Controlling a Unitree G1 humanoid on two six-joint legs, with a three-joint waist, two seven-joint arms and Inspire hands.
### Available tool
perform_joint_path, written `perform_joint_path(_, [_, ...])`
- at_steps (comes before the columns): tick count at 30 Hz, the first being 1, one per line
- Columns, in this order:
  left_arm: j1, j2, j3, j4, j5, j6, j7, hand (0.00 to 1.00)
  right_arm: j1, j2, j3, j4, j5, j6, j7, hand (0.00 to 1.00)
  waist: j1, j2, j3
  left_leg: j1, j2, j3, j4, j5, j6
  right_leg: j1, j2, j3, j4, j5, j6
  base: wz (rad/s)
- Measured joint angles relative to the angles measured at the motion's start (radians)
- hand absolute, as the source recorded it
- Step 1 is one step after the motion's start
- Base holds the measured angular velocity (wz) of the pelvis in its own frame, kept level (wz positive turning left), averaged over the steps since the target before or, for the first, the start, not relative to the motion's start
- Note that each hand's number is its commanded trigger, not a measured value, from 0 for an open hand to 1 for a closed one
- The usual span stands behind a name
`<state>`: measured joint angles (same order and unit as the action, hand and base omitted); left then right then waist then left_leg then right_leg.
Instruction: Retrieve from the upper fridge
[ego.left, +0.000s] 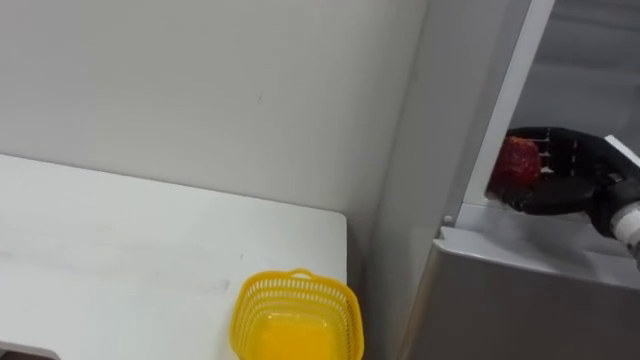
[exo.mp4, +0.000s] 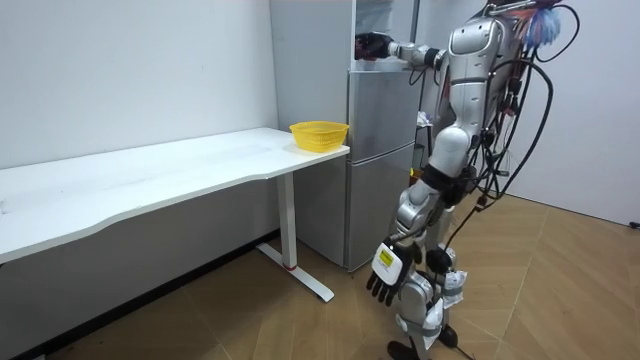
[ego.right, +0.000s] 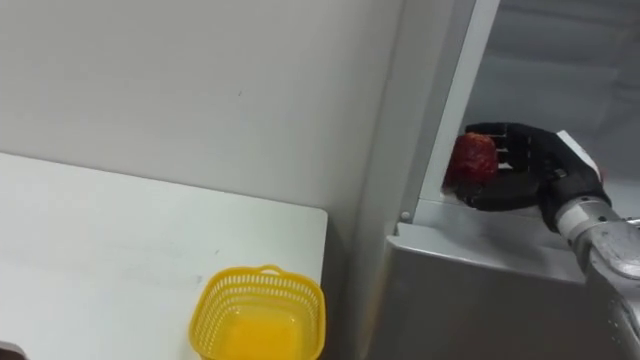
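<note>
The grey fridge (ego.left: 520, 300) stands with its upper compartment open. Left of the fridge, a smooth white table (ego.left: 120, 250) carries a yellow basket (ego.left: 297, 315) at the end nearest the fridge. The left hand (exo.mp4: 385, 268) hangs relaxed, low in front of the fridge. At the fridge's upper opening the right hand (ego.left: 565, 175) curls round a red fruit (ego.left: 518, 162). The fruit is probably light, firm and smooth-skinned, best cupped round its middle.

Colours: item (ego.left: 518, 160) red; right hand (ego.left: 568, 182) black; basket (ego.left: 252, 300) yellow, lattice patt.; table (ego.left: 120, 250) plain white; fridge (ego.left: 520, 300) grey; wall (ego.left: 200, 90) off-white; floor (exo.mp4: 580, 290) lt. wood, herringbone patt.
</note>
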<state>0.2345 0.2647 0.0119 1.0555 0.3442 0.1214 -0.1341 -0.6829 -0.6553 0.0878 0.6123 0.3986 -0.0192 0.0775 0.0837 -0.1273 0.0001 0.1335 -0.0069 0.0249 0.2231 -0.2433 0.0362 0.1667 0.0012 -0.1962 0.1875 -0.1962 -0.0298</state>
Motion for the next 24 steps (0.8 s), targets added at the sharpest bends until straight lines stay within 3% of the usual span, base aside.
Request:
perform_joint_path(2, [0.003,-0.002,-0.003,-0.001,0.000,0.000,0.000,0.00,0.040,0.002,-0.002,-0.076,-0.009,0.001,-0.040,1.00,0.001,0.010,-0.0071,-0.001,0.001,0.007,0.001,0.000,0.000,-0.007,0.000,0.001,0.000,0.000,0.000,-0.09])
perform_joint_path(5, [0.001,-0.003,-0.017,0.000,0.001,0.000,0.011,0.00,0.103,0.042,-0.025,-0.205,-0.054,0.001,-0.110,1.00,0.001,0.036,-0.0055,0.007,0.004,0.021,0.000,0.001,-0.001,-0.006,0.002,0.011,0.000,0.001,-0.001,-0.17])
perform_joint_path(7, [-0.008,-0.003,-0.038,0.023,0.001,-0.002,0.026,0.00,0.191,0.139,-0.072,-0.322,-0.120,-0.009,-0.176,1.00,-0.001,0.051,-0.0022,0.024,0.009,0.034,-0.004,0.000,-0.002,0.005,0.001,0.020,-0.002,0.001,-0.002,-0.17])
perform_joint_path(9, [-0.021,-0.009,-0.045,0.045,0.000,-0.007,0.034,0.00,0.268,0.202,-0.110,-0.414,-0.138,-0.021,-0.215,1.00,-0.001,0.061,-0.0006,0.032,0.012,0.051,-0.009,-0.001,-0.004,0.007,0.004,0.026,-0.002,0.001,-0.002,-0.14])
perform_joint_path(11, [-0.026,-0.015,-0.066,0.047,-0.001,-0.017,0.042,0.00,0.334,0.235,-0.107,-0.509,-0.146,-0.034,-0.228,1.00,-0.006,0.071,0.0036,0.029,0.014,0.052,-0.022,-0.002,-0.006,-0.001,0.005,0.030,-0.001,0.003,-0.004,-0.10])
perform_joint_path(13, [-0.027,-0.018,-0.094,0.045,-0.001,-0.029,0.054,0.00,0.405,0.287,-0.101,-0.600,-0.154,-0.036,-0.244,1.00,-0.019,0.071,0.0011,0.013,0.012,0.054,-0.017,-0.002,-0.006,-0.014,0.003,0.030,-0.001,0.004,-0.006,0.00])
perform_joint_path(18, [-0.029,-0.029,-0.112,0.047,-0.001,-0.039,0.066,0.00,0.435,0.328,-0.055,-0.644,-0.213,-0.035,-0.261,1.00,-0.025,0.082,-0.0012,-0.003,0.011,0.060,0.001,-0.002,-0.004,-0.030,0.007,0.052,0.002,0.010,-0.003,-0.04])
perform_joint_path(20, [-0.026,-0.044,-0.113,0.056,-0.004,-0.041,0.068,0.00,0.436,0.340,-0.047,-0.677,-0.263,-0.035,-0.276,1.00,-0.024,0.096,-0.0063,-0.003,0.011,0.060,-0.001,-0.002,-0.004,-0.037,0.012,0.058,0.008,0.011,-0.003,-0.12])
perform_joint_path(24, [-0.025,-0.073,-0.113,0.072,-0.003,-0.051,0.077,0.00,0.476,0.365,-0.039,-0.801,-0.346,-0.068,-0.306,1.00,-0.026,0.118,-0.0024,-0.003,0.013,0.062,-0.003,-0.002,-0.004,-0.044,0.011,0.059,0.018,0.010,-0.003,-0.02])
